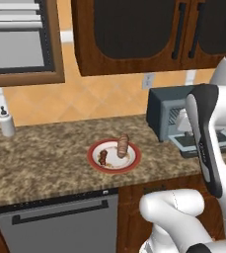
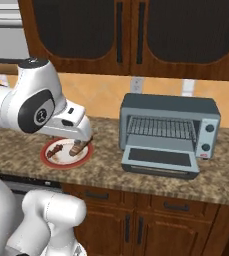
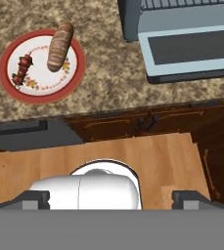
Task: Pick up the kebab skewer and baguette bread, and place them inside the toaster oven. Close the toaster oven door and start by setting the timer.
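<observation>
Kitchen worktop point(image 1: 45, 153) carrying plate point(image 3: 8, 58) with skewer point(image 3: 23, 70) and loaf point(image 3: 59, 46) lying untouched; toaster oven point(image 2: 169, 131) standing beside, door point(image 2: 159, 161) hanging open; jaws spread wide, holding nothing.

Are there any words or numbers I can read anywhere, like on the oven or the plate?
None can be read.
The toaster oven has two knobs and a small red mark at its lower right, too small to read.
The plate carries only a painted pattern, no letters.
The dishwasher panel's marks are too blurred to read.
</observation>
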{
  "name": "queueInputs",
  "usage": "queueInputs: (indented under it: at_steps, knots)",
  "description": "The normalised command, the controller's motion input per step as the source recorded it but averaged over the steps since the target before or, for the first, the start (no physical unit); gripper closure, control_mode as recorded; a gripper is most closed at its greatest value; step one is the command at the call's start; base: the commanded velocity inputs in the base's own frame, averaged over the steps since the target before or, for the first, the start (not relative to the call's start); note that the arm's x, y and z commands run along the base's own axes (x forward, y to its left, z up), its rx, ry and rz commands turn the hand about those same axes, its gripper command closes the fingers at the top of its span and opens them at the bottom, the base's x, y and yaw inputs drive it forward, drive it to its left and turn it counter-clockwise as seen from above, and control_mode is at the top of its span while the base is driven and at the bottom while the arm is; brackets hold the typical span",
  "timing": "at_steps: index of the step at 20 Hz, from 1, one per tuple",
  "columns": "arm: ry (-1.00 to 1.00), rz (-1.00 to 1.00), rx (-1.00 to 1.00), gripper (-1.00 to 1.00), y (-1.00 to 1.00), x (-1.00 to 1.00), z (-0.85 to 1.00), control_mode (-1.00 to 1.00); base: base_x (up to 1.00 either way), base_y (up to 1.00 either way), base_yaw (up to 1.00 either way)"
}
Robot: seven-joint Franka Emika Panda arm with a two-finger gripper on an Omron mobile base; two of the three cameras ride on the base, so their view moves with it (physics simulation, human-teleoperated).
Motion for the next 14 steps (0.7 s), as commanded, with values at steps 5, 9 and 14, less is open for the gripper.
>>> queueInputs:
  at_steps: [5, 9, 14]
  knots:
    - [0.0, 0.0, 0.0, -1.0, 0.0, 0.0, 0.0, 1.0, 0.58, -0.43, 0.01]
    - [0.0, 0.0, 0.0, -1.0, 0.0, 0.0, 0.0, 1.0, 0.37, -0.42, 0.05]
    - [0.0, 0.0, 0.0, -1.0, 0.0, 0.0, 0.0, 1.0, 0.29, -0.38, 0.0]
